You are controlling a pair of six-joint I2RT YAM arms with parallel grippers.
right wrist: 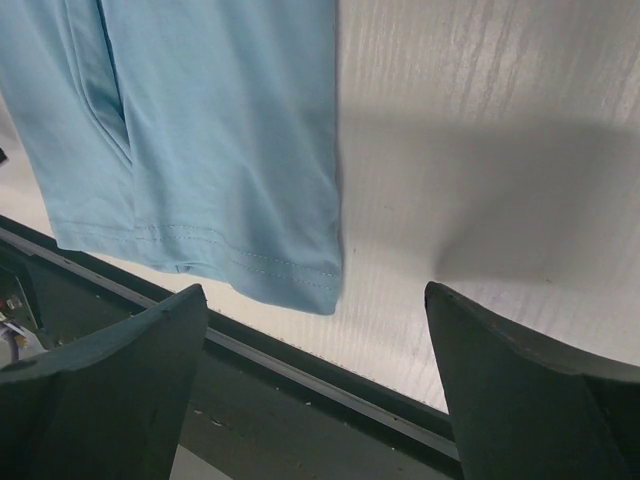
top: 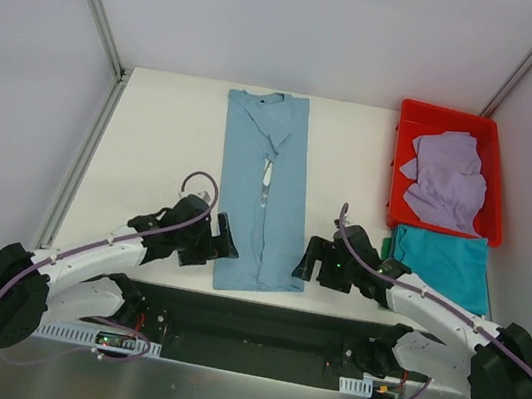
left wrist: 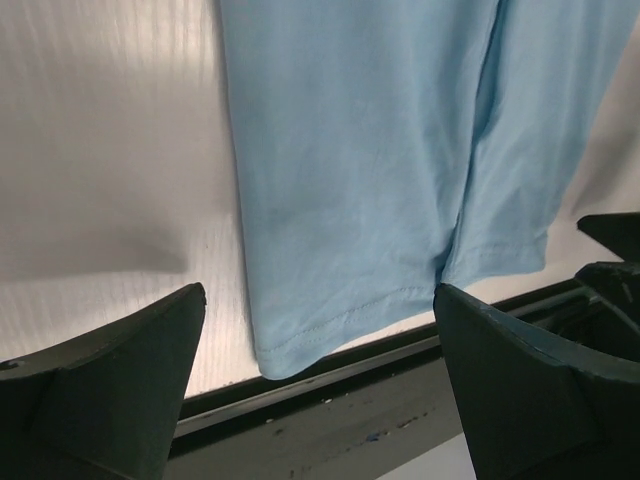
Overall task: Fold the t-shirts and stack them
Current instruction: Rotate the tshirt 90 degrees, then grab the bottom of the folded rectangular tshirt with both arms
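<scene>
Light blue tee point(top: 265, 194) lies mid-bench point(top: 164, 143) folded into a long strip, hem at the near edge, and the bit of print peeking through the gap between the flaps is too small to read. Left tool point(left wrist: 318, 300) and right tool point(right wrist: 315, 292) sit either side of that hem, both spread wide and holding nothing, wrist views cutting off most of the shirt. Over right, a lavender tee point(top: 447, 178) is crumpled in the red bin point(top: 401, 160), folded teal tee point(top: 443, 263) just in front, partly behind the right arm point(top: 440, 313).

Four t-shirts: light blue tee point(top: 265, 194), lavender tee point(top: 449, 178), teal tee point(top: 447, 269), green tee. One red bin point(top: 450, 112). Two claws: left claw point(top: 229, 239), right claw point(top: 305, 258).
</scene>
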